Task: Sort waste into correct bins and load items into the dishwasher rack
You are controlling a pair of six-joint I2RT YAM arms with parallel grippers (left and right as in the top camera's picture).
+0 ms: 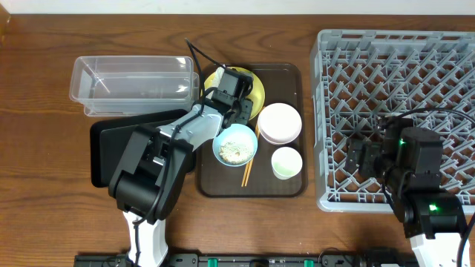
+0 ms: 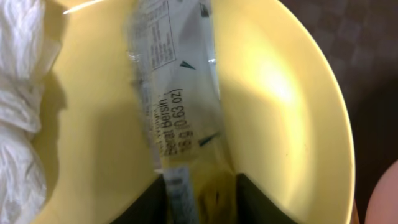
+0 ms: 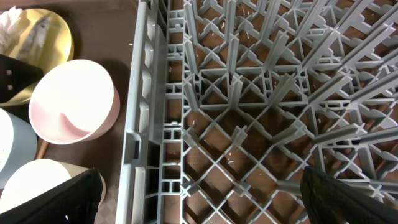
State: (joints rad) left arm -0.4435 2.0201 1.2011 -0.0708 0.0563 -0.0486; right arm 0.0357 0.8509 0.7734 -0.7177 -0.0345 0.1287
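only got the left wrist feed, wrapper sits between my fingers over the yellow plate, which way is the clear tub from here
Observer: To your left. Overhead, the clear tub stands beside the yellow plate, just off the brown tray, so the snack wrapper would travel left.
Operator: ok and whats the right arm doing
Observer: The right gripper hangs open over the dishwasher rack, holding nothing.
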